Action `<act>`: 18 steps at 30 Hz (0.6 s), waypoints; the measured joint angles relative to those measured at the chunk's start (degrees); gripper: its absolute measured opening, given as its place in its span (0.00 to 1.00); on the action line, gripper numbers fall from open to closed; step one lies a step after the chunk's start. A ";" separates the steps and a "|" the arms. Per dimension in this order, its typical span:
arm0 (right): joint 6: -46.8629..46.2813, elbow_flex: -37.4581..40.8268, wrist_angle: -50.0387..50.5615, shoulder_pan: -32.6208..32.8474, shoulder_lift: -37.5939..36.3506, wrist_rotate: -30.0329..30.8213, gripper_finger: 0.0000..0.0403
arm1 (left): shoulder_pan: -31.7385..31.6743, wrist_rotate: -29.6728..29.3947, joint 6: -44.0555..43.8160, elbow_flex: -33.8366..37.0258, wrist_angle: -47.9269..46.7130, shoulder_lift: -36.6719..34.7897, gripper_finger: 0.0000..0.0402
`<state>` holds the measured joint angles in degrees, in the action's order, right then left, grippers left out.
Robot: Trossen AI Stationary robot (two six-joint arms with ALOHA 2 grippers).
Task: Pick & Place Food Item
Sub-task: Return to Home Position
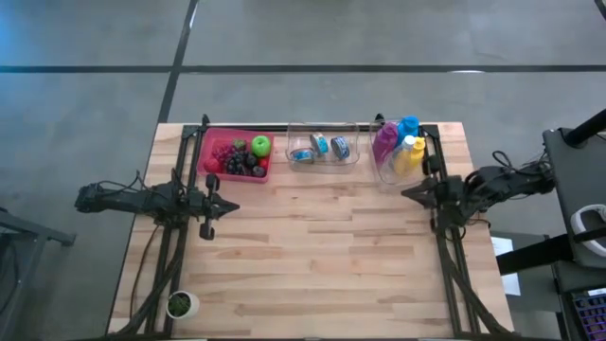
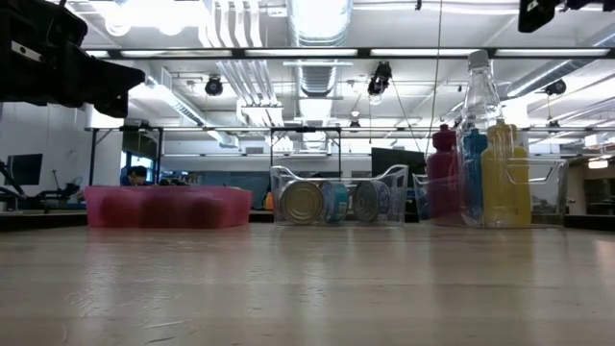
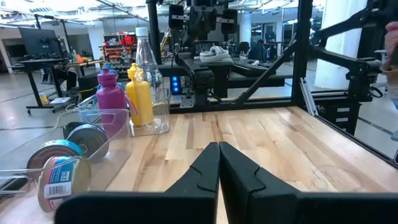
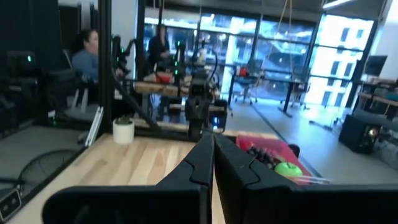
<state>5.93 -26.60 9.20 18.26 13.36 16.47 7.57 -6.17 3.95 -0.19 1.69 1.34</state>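
- Two tools, both empty: the left tool (image 3: pixel 218 146) has its fingers pressed flat together with nothing between them, and the right tool (image 4: pixel 212 140) is closed up in the same way.
- Left tool hangs over the left side of the tabletop (image 1: pixel 322 265), near the front of the pink bin (image 2: pixel 168 208). The right tool hangs over the right side, near the bottle bin. Each points inward toward the other, well apart.
- Pink bin stands at the back left and holds a green apple (image 1: pixel 260 146) beside dark grapes (image 1: pixel 233 159).
- Just beside it, at the back middle, a clear bin (image 2: pixel 281 183) holds three tuna cans (image 1: pixel 320 144) in a row, resting on their edges.
- Farther right, a second clear bin (image 2: pixel 548 197) holds upright bottles: a magenta bottle (image 1: pixel 384 142), a blue bottle (image 1: pixel 408 126), a yellow bottle (image 1: pixel 410 156) and a clear bottle (image 2: pixel 480 86).
- Small potted plant (image 1: pixel 180 304) stands at the front left corner.
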 joint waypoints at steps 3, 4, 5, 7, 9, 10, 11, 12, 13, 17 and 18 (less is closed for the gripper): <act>0.20 1.41 -0.04 0.00 -4.46 0.00 0.02 | 0.00 0.00 0.00 0.00 0.00 0.00 0.04; 0.26 1.85 -0.10 0.00 -5.94 -0.01 0.02 | 0.00 0.00 0.00 0.00 0.00 0.00 0.04; 0.27 2.30 -0.10 0.00 -7.36 0.00 0.02 | 0.00 0.00 0.00 0.00 0.00 0.00 0.04; 0.36 3.04 0.36 0.00 -10.06 0.00 0.02 | 0.00 0.00 0.00 0.00 0.00 0.00 0.04; 0.42 3.59 1.54 0.00 -12.56 0.00 0.02 | 0.00 0.00 0.00 0.00 0.00 0.00 0.04; 0.45 3.75 1.94 0.00 -13.37 0.02 0.02 | 0.00 0.00 0.00 0.00 0.00 0.00 0.04; 0.47 3.77 2.15 0.00 -13.37 0.30 0.02 | -0.01 0.00 0.00 0.00 0.00 0.00 0.04; 0.49 3.66 2.24 -0.02 -13.35 0.54 0.02 | -0.02 0.00 0.00 0.00 0.00 0.00 0.04; 0.47 3.64 2.45 -0.02 -13.25 0.66 0.02 | -0.02 0.00 0.00 0.00 0.00 0.00 0.04; 1.05 3.78 2.63 -0.04 -12.68 1.80 0.02 | -0.02 0.00 0.00 0.00 0.02 0.01 0.04; 1.06 3.94 2.54 -0.04 -12.91 1.71 0.02 | -0.02 0.00 0.00 0.00 0.00 0.06 0.04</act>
<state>6.98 -22.66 11.74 18.22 0.45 18.18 7.55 -6.17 3.95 -0.19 1.70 1.41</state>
